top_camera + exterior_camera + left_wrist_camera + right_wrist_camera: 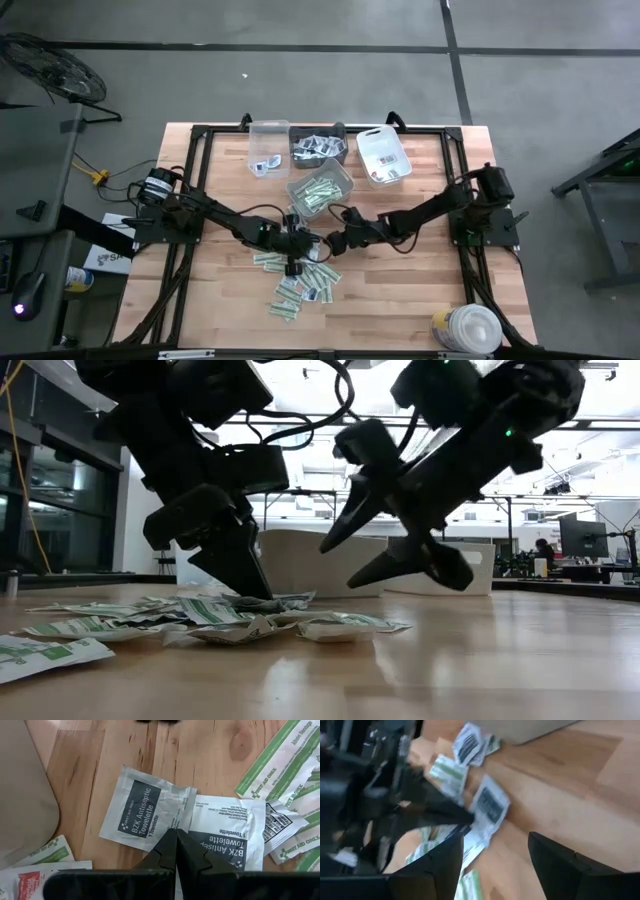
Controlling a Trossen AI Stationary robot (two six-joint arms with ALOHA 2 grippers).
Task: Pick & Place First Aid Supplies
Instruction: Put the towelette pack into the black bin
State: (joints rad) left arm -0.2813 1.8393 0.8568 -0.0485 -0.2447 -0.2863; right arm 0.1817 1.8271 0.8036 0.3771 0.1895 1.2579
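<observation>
My left gripper [176, 845] is down over the packets [300, 285] in the middle of the table [420, 300], its fingers pressed together with their tips at the seam where two white towelette packets meet; whether they pinch an edge I cannot tell. One towelette [142, 810] lies tilted just beyond the tips, the other [230, 837] touches it side by side, and green-and-white strips [280, 765] overlap past that. A pale bin wall [22, 795] stands close beside me. My right gripper [385, 550] hangs just off the table next to the left one, its fingers part open with nothing between them; through its own camera I see the left arm [380, 805] dark and close, crossing in front of the pile, so the two of us crowd the same patch. The loose packets lie scattered on the wood below and toward the near edge from both grippers, some stacked on each other. Behind us, at the far side of the table, stand a clear bin [268, 148] with a few packets, a dark bin [318, 147] holding white ones, a white bin [383, 157], and nearer us a clear bin [321, 189] full of green strips. A big round tub [467, 329] sits at the near right corner, well apart.
</observation>
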